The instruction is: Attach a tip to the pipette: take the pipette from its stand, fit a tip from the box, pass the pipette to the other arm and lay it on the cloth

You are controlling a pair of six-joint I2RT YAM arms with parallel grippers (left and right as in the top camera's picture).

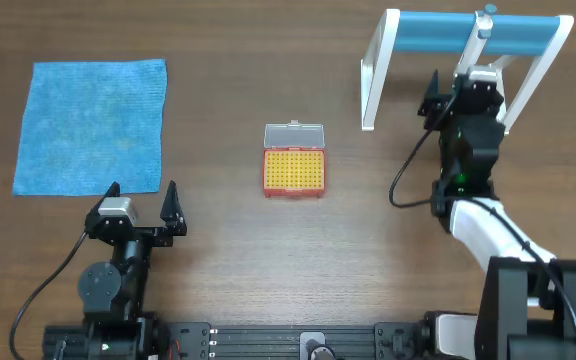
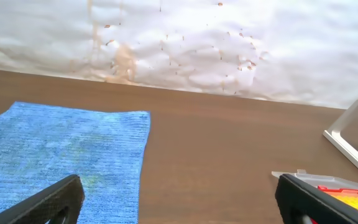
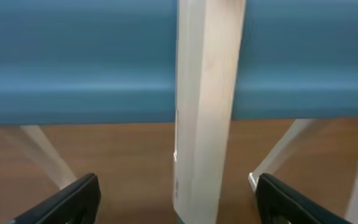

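Note:
The white pipette point(image 3: 207, 106) hangs upright on the blue bar of its stand point(image 1: 468, 33) at the back right; its top shows above the bar point(image 1: 486, 18). My right gripper point(image 3: 176, 183) is open, level with the pipette body, one finger on each side and neither touching it; it is close in front of the stand point(image 1: 458, 95). The tip box point(image 1: 294, 168), with an orange base, yellow tips and its clear lid folded back, sits mid-table. The blue cloth point(image 1: 93, 125) lies flat at the back left. My left gripper point(image 1: 143, 190) is open and holds nothing, just in front of the cloth's near right corner.
The stand's white legs point(image 1: 373, 75) reach down to the table on either side of the bar. One stand foot point(image 2: 353, 140) and the tip box's edge point(image 2: 337, 186) lie to the right of the left gripper. Bare wood separates the cloth, box and stand.

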